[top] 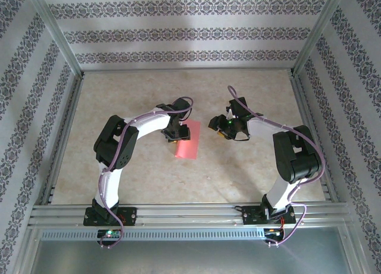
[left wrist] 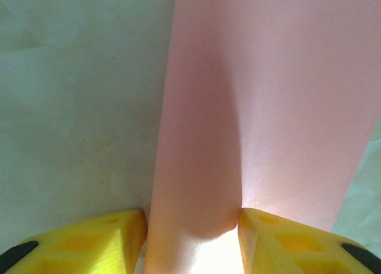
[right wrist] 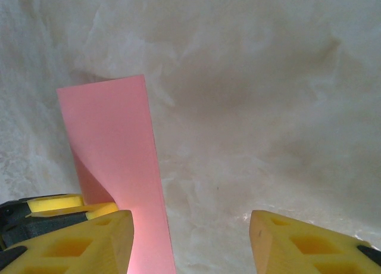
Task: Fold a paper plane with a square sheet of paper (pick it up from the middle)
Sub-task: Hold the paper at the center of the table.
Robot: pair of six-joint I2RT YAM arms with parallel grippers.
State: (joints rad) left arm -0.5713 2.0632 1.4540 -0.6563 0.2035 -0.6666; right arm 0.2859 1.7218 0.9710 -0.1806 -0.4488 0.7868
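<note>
Left hand hides part of the sheet.

Left claw is right down on the square sheet of paper. A rounded hump of the pink stuff is wedged between the yellow fingers, touching both. The sheet runs up to the top edge, with pale bench off to the left.

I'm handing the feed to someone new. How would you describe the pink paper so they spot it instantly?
Start at the beige marbled table and look near its middle. At the tip of the left hand lies the square sheet of paper, showing as a narrow rectangle. It is the one flat salmon-pink thing among black, white and yellow robot parts.
</note>
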